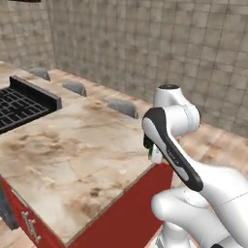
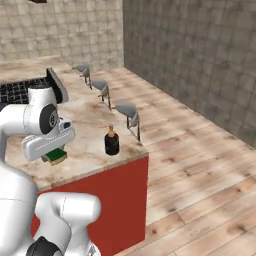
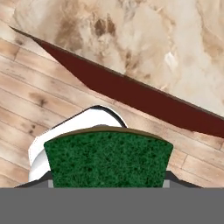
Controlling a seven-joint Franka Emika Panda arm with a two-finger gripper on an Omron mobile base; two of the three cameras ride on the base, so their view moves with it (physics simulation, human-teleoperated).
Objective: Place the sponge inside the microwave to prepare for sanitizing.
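Observation:
The sponge (image 3: 107, 159), its dark green face toward the hand camera, sits between the fingers of my gripper (image 3: 108, 183), which is shut on it. In the right base view the sponge (image 2: 56, 157) shows green over yellow under the hand (image 2: 55, 149), held over the floor just short of the near edge of the marble counter (image 2: 90, 145). In the left base view the arm's forearm covers the hand, and only a green sliver of the sponge (image 1: 151, 154) peeks out beside it. The microwave is out of view.
A dark bottle (image 2: 111, 141) stands on the counter near its right corner, close to the hand. A black cooktop (image 1: 19, 104) lies at the counter's far left. Three grey stools (image 2: 127, 112) line the far side. The counter's red side panel (image 2: 110, 200) drops to wooden floor.

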